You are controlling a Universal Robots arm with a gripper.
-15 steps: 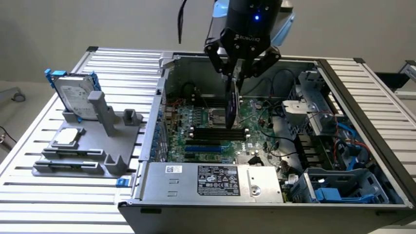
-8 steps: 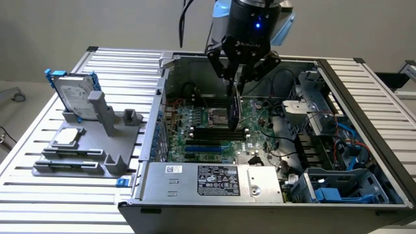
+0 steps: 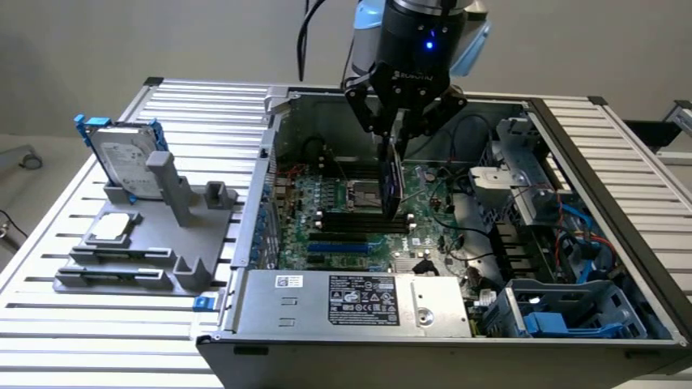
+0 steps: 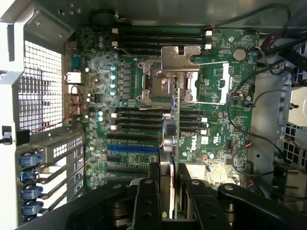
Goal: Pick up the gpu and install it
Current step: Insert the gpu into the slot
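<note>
Pincer (image 3: 403, 134) clamped on gpu (image 3: 395, 190), edge-down over motherboard (image 3: 335, 219), open case (image 3: 324, 356)

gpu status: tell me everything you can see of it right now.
The gpu is a thin dark card, seen almost edge-on, hanging upright from the pincer, which is shut on its upper part. It hangs inside the open case, over the motherboard, near the processor socket and black memory slots. Whether its lower edge touches the board cannot be told.

Hard drive (image 3: 121, 158) upright on grey stand (image 3: 162, 188)
</note>
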